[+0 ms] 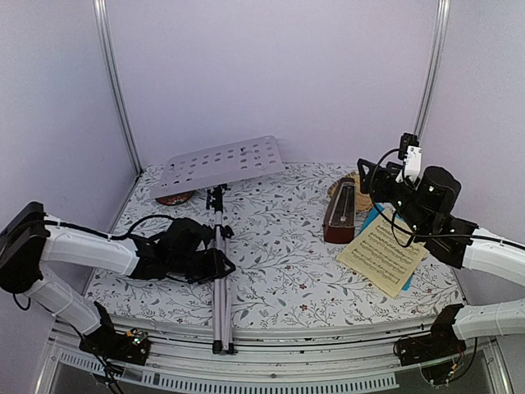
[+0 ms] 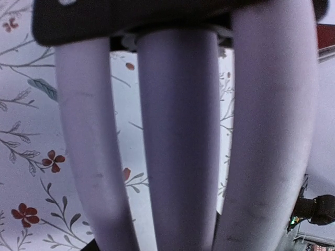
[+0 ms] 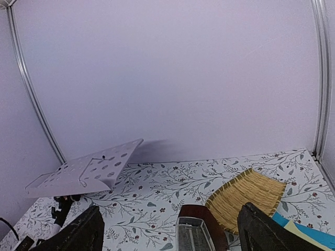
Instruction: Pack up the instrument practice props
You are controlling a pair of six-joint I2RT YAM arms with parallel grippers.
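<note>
The silver music stand point(image 1: 220, 271) lies folded on the table, its white perforated desk point(image 1: 221, 164) raised at the back and its leg ends over the near edge. My left gripper point(image 1: 215, 264) is at the stand's tubes. In the left wrist view the tubes point(image 2: 178, 141) fill the frame and hide the fingers. The dark brown metronome point(image 1: 340, 212) stands upright at the right. The cream sheet point(image 1: 384, 254) lies on a blue one point(image 1: 373, 219) beside it. My right gripper point(image 1: 371, 182) hangs open and empty above the metronome point(image 3: 194, 230).
A woven straw tray point(image 1: 353, 182) lies behind the metronome and also shows in the right wrist view point(image 3: 246, 196). A red round object point(image 1: 175, 198) sits under the desk's left corner. Pale walls with metal posts point(image 1: 115, 90) enclose the floral tablecloth point(image 1: 279, 246).
</note>
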